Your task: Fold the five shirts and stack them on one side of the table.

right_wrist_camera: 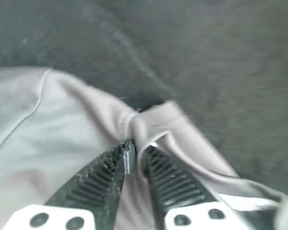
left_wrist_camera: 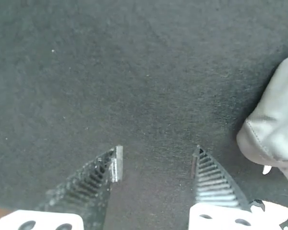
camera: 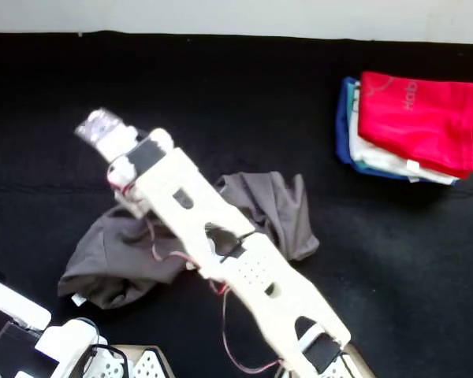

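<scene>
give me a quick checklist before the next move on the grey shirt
1. Right pincer shut on grey shirt: ok
2. Left pincer open and free: ok
3. Left pincer over the shirt: not ok, over bare table, shirt beside it
4. Shirt lying flat: not ok, crumpled
5. Stack tidy at table's side, red shirt on top: ok
6. Four shirts in stack: cannot tell

Black, matte tabletop [camera: 221, 94], fuzzy like felt up close. Left of centre on it, a crumpled grey shirt [camera: 276, 209], unfolded, one lobe sprawled toward the near left, another bunched toward the middle. Far right, well apart from that, a neat stack of folded shirts [camera: 410, 130]: blue shirt [camera: 344, 118] at the bottom, flat against the black surface, white shirt [camera: 378, 157] above it, red shirt [camera: 418, 114] on top.
</scene>
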Robot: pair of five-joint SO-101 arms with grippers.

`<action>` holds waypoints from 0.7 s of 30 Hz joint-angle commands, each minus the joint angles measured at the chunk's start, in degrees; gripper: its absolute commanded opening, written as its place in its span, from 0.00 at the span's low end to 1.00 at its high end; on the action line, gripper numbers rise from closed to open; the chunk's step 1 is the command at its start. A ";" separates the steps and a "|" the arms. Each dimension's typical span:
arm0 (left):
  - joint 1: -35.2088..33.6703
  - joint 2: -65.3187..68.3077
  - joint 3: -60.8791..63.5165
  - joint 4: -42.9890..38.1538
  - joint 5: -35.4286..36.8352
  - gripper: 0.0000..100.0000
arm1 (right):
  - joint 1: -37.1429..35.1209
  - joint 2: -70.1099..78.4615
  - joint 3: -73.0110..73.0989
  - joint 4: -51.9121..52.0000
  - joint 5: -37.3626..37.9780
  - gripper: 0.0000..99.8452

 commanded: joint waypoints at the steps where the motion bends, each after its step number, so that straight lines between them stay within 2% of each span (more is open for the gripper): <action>1: 4.70 -1.45 2.07 -0.62 -1.05 0.23 | 6.46 -1.01 -8.57 3.03 -0.35 0.01; 5: 12.53 -1.45 5.85 -0.62 -0.70 0.23 | 14.29 -3.21 -14.37 3.03 -0.35 0.01; 8: 19.74 -1.45 6.37 -0.70 1.32 0.23 | 19.03 -8.57 -13.32 3.03 -0.35 0.01; 14: 33.63 -1.45 3.12 -1.05 10.29 0.23 | 28.62 -22.73 3.38 3.03 3.69 0.01; 18: 38.90 1.27 -2.24 -1.23 14.33 0.24 | 36.88 -30.29 13.58 2.68 5.89 0.01; 21: 41.45 9.27 -6.64 -3.16 16.70 0.24 | 40.84 -32.13 17.27 2.77 8.35 0.01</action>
